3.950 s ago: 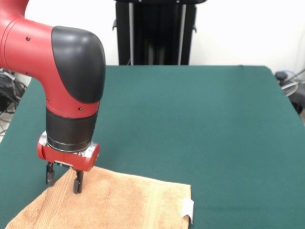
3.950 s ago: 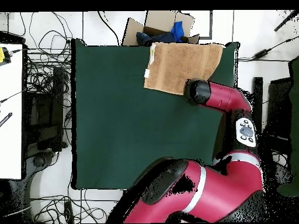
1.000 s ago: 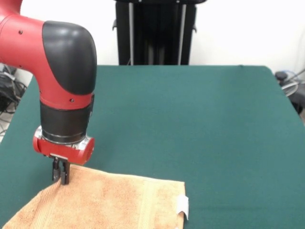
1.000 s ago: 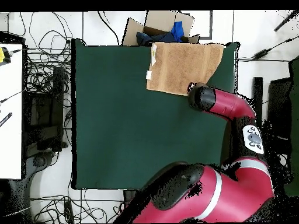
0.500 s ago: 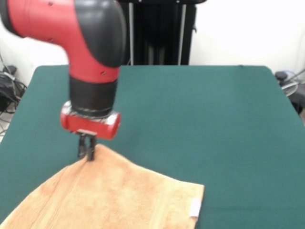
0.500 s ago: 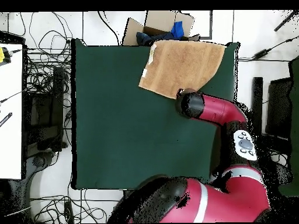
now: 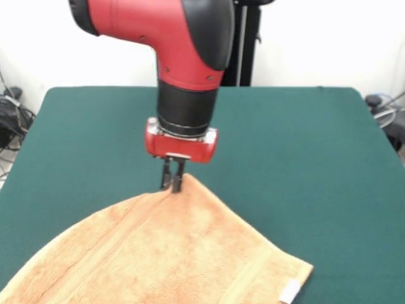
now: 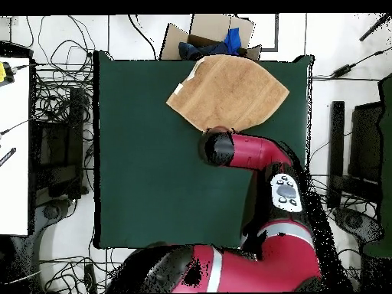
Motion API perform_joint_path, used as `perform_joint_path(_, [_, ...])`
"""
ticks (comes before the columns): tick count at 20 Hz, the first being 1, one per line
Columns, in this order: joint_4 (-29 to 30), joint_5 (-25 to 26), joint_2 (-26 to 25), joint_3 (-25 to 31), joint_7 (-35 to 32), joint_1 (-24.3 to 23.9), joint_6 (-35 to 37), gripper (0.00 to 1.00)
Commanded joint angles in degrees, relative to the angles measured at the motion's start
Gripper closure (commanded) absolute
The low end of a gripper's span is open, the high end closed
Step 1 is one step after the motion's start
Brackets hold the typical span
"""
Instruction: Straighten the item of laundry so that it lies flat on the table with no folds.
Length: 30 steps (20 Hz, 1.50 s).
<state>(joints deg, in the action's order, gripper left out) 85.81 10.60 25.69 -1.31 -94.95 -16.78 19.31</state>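
The peach-orange terry towel [image 7: 164, 253] is spread over the near part of the green felt table [image 7: 297, 152] in the front view, its lower edge running out of the picture, and one corner is drawn up into a point. That corner is pinched between the closed fingers of the gripper [image 7: 171, 183], which hangs from the red and black arm. From overhead the towel [image 8: 230, 92] is seen against one long edge of the table [image 8: 138, 153], fanned into a rounded shape with the gripped corner under the wrist. A white tag [image 7: 290, 292] is visible at another corner.

The towel is judged light, limp and fairly grippy on the felt, so dragging is likely to stretch the pulled corner while the rest lags and bunches. A corner or the woven border band is judged the best place to be held, since the doubled weave there gives the fingers something firm
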Motion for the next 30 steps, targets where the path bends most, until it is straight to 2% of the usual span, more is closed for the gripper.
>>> perform_joint_path(1, [7.49,-2.0,-0.67,-2.07,-14.76,2.31,-1.36,1.0])
perform_joint_path(6, [8.27,-2.62,-0.72,-3.19,-14.92,3.55,-2.08,1.0])
perform_joint_path(8, [10.91,-1.96,1.07,-2.5,-13.77,2.81,-3.03,1.0])
perform_joint_path(11, [19.97,-0.56,6.11,0.17,-13.08,-0.59,-8.21,1.0])
perform_joint_path(13, [24.22,0.73,7.75,2.08,-12.1,-3.27,-11.43,1.0])
perform_joint_path(17, [29.48,2.27,8.77,5.04,-10.23,-7.75,-14.88,1.0])
perform_joint_path(24, [33.74,2.47,9.38,4.11,-9.94,-7.52,-17.63,1.0])
perform_joint_path(30, [33.85,0.96,6.38,2.85,-11.27,-6.01,-21.67,1.0])
